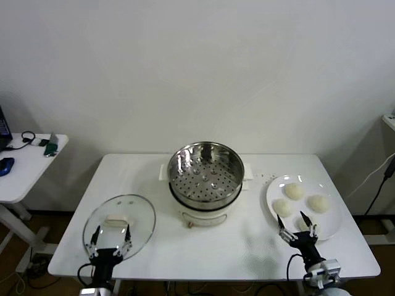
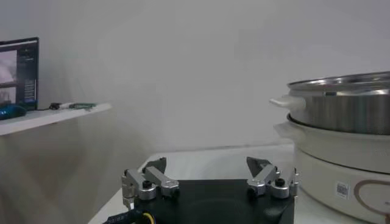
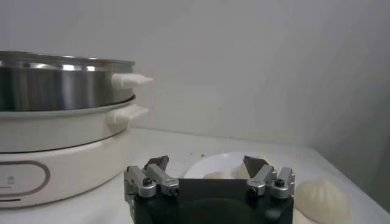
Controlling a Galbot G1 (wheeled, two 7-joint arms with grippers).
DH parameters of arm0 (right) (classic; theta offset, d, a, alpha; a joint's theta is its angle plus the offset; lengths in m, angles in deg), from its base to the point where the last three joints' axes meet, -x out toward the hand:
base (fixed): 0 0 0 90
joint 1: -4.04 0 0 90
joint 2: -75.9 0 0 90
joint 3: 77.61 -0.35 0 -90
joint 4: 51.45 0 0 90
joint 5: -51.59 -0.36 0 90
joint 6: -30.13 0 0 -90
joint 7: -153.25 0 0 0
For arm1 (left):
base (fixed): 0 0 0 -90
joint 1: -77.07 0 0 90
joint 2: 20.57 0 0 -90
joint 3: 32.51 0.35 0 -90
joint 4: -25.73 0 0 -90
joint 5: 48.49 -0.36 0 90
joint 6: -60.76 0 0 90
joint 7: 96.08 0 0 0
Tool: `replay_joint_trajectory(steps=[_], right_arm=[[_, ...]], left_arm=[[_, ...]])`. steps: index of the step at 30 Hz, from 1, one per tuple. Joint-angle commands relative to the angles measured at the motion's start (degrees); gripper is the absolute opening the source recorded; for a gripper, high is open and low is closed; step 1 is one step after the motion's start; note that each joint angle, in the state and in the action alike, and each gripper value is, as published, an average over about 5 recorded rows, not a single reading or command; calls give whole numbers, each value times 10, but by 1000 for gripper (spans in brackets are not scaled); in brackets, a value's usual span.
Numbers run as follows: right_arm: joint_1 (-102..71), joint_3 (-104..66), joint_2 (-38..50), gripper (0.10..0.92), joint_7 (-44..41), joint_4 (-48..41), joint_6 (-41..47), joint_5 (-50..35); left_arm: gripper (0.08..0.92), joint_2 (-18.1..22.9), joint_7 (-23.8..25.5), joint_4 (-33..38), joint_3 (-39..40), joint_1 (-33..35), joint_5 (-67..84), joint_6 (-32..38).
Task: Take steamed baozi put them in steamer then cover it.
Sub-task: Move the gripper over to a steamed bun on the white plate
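**Grippers low at near edge, steamer uncovered**

Right gripper [image 1: 297, 226] spread wide, holding nothing, over near rim of plate [image 1: 276, 185]; four baozi [image 1: 294, 191] there, nearest one just beside fingertips. Left gripper [image 1: 110, 238] equally wide over cover [image 1: 137, 206] (handle below fingers, untouched). Beyond, mid-table [image 1: 216, 246]: steamer [image 1: 206, 169], basket bare. White wall behind.

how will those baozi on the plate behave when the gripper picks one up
The steamed baozi look soft and rounded, so open jaws closing hard would likely dent one. Their smooth domed tops may slip or roll on the flat white plate. Probably light for their size.
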Motion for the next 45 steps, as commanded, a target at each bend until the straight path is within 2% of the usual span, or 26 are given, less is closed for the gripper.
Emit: replay_joint_trajectory(steps=[1,7,12,15,22,28,33,38,45], right_arm=[[8,-3,10,823,-13,-1,7,10],[100,18,152,823,-65,-6,73,24],[203,96,291,823,-155,-70,123,21],[270,155,350,823,-241,-125,117,45],[498,363,417,823,-369,-284,68,82],[725,597,420,823,-472,-393,14,147],[850,733,384,823,-532,-464,-19,190],[887,780,326,823,-561,-526,-42,252],[887,776,238,823,-558,-620,-58,293]], left_arm=[[823,-1,0,1,0,1,-2,0],[823,-9,-4,9,5,9,0,-6],[823,-12,-1,18,14,15,0,-11],[823,-11,-1,21,16,15,-2,-12],[823,-6,-1,37,11,18,24,-33],[823,-6,-1,34,5,17,25,-34],[823,-11,0,35,-1,19,28,-35],[823,-14,-1,38,-5,21,35,-37],[823,-16,-3,33,-9,19,36,-38]])
